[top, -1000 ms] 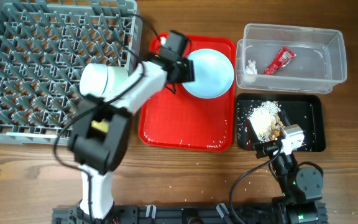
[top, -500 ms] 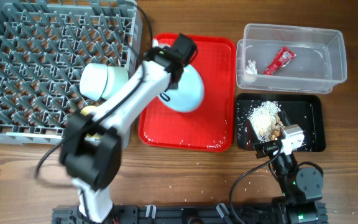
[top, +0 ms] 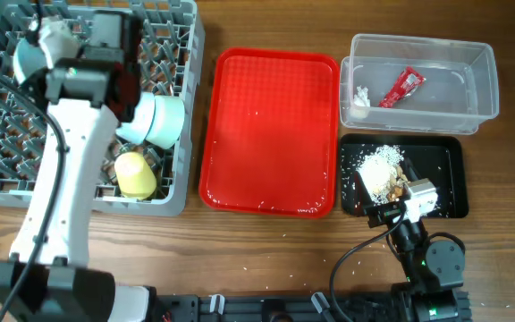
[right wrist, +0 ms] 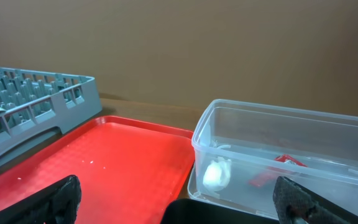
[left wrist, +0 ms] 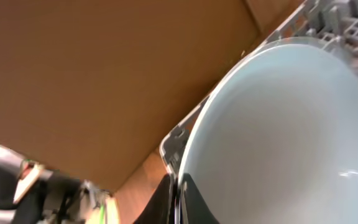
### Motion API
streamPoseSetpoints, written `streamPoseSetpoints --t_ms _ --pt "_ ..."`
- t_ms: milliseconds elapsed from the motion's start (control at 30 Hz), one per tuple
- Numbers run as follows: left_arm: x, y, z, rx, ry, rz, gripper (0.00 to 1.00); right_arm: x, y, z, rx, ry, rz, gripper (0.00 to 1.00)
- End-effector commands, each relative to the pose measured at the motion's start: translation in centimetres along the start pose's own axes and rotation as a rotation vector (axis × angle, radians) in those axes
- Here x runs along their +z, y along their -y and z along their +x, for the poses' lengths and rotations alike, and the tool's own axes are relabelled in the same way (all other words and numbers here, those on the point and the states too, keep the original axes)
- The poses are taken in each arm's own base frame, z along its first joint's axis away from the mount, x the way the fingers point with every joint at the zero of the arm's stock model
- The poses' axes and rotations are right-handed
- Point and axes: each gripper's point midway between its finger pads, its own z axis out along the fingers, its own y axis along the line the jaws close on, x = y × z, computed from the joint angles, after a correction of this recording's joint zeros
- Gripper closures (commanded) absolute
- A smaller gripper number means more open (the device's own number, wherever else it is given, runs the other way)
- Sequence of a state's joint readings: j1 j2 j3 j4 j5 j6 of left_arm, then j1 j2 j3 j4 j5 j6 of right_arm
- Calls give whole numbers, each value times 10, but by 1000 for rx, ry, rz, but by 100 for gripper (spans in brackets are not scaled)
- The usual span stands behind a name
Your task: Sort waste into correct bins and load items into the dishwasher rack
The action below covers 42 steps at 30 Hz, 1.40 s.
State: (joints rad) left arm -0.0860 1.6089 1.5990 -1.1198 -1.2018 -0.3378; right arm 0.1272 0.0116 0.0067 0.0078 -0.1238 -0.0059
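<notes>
**Plate clamped at the rack, right pincer spread wide over the food tray**

Nearest us, the right gripper (right wrist: 178, 196) hangs with its two dark fingers spread wide and nothing between them, above the shallow matte black tray (top: 450, 179). In that tray we count one crumbly white-and-brown heap of food leftovers (top: 378, 165). Beside it lies the glossy red serving tray (top: 271, 125), a rounded rectangle. Beyond the black tray sits the clear plastic tub (top: 488, 85), holding one shiny red wrapper (top: 401, 87), its long axis running diagonally toward the far right corner, and one crumpled white tissue scrap (top: 361, 94). On the left, the grey lattice rack (top: 168, 13) holds one yellow cup (top: 136, 174) and one pale bowl (top: 155, 121) tipped on its side. Farthest, the left gripper (left wrist: 178, 193) pinches the rim of the smooth, round pale-blue plate (left wrist: 278, 137), tilted on edge over the rack's wall and pegs. We cannot tell whether the plate touches them.
</notes>
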Motion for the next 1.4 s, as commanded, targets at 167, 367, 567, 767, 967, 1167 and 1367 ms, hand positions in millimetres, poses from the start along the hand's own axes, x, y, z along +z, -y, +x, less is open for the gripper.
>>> streamPoseSetpoints --t_ms 167,367,567,767,967,1167,1367 --pt "30 70 -21 641 106 303 96 0 -1 -2 -14 8 -6 0" --pt "51 103 -2 822 79 382 96 0 -1 -2 -15 8 -6 0" --pt "64 106 -25 810 148 327 96 0 -1 -2 -15 8 -6 0" --pt "80 88 -36 817 150 250 96 0 -1 -2 -15 8 -6 0" --pt "80 100 -15 818 110 369 96 0 -1 -2 -15 8 -6 0" --pt "68 79 -28 356 67 366 0 0 -1 -2 -15 8 -6 0" --pt "-46 47 -49 116 199 520 0 0 -1 -2 -15 8 -6 0"
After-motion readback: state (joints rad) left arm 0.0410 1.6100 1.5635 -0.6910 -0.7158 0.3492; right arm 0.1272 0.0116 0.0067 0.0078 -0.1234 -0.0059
